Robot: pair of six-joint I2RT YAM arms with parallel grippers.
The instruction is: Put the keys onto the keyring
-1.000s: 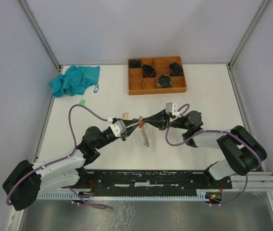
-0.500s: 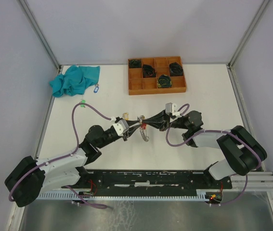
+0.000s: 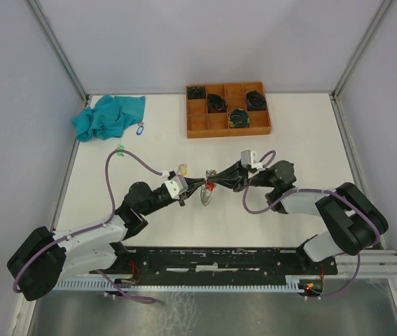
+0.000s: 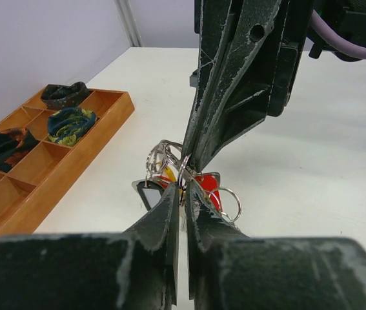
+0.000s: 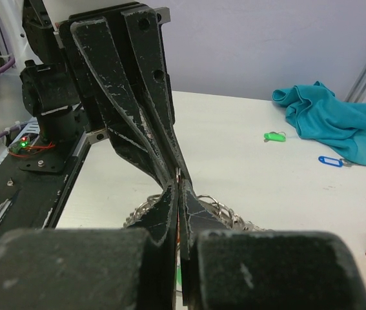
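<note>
My left gripper [image 3: 198, 186] and right gripper [image 3: 217, 181] meet tip to tip above the table's middle. Both are shut on the same metal keyring [image 4: 184, 169], which shows as a thin ring edge in the right wrist view [image 5: 179, 174]. Several more rings, a red tag [image 4: 208, 188], a black-framed tag [image 4: 148, 192] and a bit of yellow tag [image 4: 164, 175] hang below the tips as a bundle [image 3: 206, 194]. Loose keys lie on the table: cream-tagged [image 3: 181, 169], green-tagged [image 3: 120, 149] and blue-tagged [image 3: 140, 129]. Which finger grips which ring is hidden.
A wooden compartment tray [image 3: 199, 127] with black coiled bundles sits at the back centre. A teal cloth [image 3: 110, 115] lies at the back left, also in the right wrist view [image 5: 331, 119]. Purple cables loop beside both arms.
The hanging chain that trailed down toward the table has drawn up into a short bundle under the tips. Both grippers have barely moved and stay joined.
</note>
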